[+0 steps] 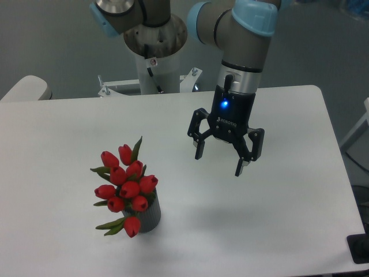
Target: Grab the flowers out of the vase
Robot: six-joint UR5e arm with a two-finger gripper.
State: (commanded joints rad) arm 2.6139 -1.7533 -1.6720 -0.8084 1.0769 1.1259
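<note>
Nearest the camera stands the vase [147, 219], low on the worktop [277, 231] at about seven o'clock from the middle, with the flowers [125, 187] still seated in it: red buds fan up and to the left, one bud and a few leaves drooping over the rim toward the front. They sit upright because the stems are packed into the narrow mouth, so the bunch probably has to be lifted roughly straight up to come free. At about two o'clock from the vase, well apart from it, the gripper [221, 164] hangs above the bare worktop, pointing down. Its fingers [199, 151] are spread wide and hold nothing, which suits closing around the bunch. Judging by this, the grasp is not yet begun; the gripper needs to travel toward eight o'clock and come down over the buds.
</note>
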